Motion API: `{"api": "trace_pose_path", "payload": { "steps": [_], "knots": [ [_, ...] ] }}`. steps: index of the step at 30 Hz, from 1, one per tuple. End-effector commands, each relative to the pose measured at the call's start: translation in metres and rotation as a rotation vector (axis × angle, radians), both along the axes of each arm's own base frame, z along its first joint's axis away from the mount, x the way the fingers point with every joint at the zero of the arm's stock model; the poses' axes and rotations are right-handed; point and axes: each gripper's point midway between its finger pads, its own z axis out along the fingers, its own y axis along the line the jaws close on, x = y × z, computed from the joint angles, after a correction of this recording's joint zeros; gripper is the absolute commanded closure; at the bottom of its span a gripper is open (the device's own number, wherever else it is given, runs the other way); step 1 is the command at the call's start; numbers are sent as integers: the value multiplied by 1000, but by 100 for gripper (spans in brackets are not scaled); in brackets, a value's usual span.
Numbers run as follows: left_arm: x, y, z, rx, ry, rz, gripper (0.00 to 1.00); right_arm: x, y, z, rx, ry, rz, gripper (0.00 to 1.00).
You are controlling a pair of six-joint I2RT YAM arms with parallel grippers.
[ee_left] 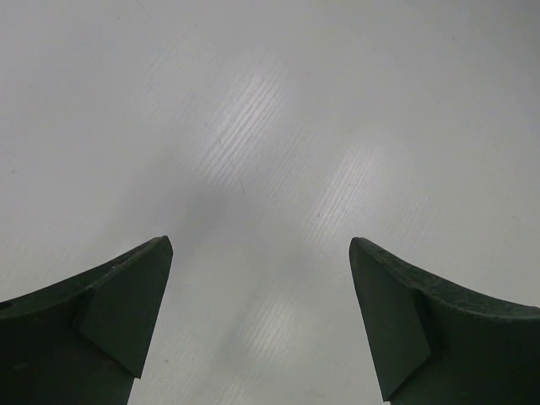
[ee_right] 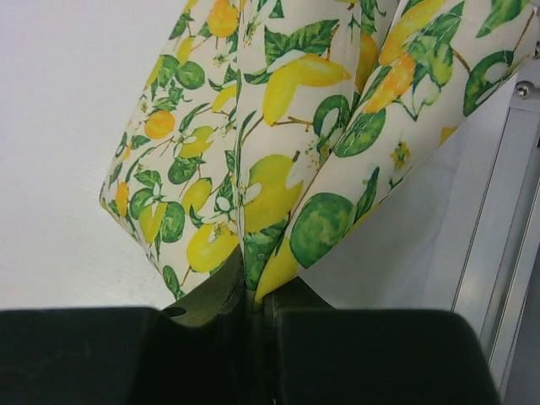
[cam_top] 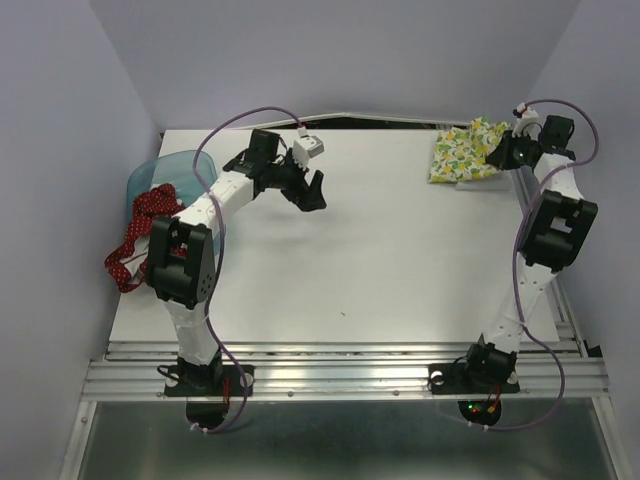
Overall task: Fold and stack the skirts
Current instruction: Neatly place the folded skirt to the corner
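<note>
Looks roughly halfway at best. Clamps the right gripper [ee_right: 253, 295] tight on an edge of the lemon-print skirt [cam_top: 462, 153], gathered into a compact, folded-looking pad at the far right corner of the table [cam_top: 380, 260]. Holds the left gripper [cam_top: 308, 187] spread wide above the tabletop, grasping nothing. Leaves the red dotted skirt [cam_top: 138, 235] crumpled, unfolded, at the left table edge by the blue bin [cam_top: 165, 172]. Left to do: fold that one, stack both.

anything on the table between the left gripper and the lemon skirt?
Nothing. In the top view, the stretch of white table between the left gripper and the lemon skirt is bare. The left wrist view also shows only bare surface under its open fingers.
</note>
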Motion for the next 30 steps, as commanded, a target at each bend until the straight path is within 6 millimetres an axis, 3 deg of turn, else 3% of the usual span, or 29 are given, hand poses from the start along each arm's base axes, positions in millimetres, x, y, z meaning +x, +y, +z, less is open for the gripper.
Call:
{"api": "trace_pose_path", "payload": {
  "steps": [1,10,13,16,17,20,25,26,30],
  "knots": [
    [0,-8,12,-25,-11,-23,1,7,-10,11,18,-46,34,99],
    [0,-15,8,-22,10,-24,1,23,-43,-30,-56,-17,-20,95],
    [-1,-16,6,-18,15,-25,1,30,-51,-37,-67,-11,-55,82],
    [-3,-16,4,-16,20,-26,1,36,-62,-36,-96,-18,-105,59],
    [-3,-16,4,-16,23,-25,1,37,-69,-34,-120,-23,-132,49],
    [-2,-15,8,-14,16,-15,1,39,-86,-25,-190,-39,-204,30],
    [3,-9,24,-16,-41,39,1,38,-103,9,-260,-98,-294,22],
    [2,-7,22,-12,-46,49,1,37,-103,26,-273,-125,-299,22],
    [6,-2,38,-25,-109,93,1,32,-108,49,-321,-157,-354,24]
  ]
}}
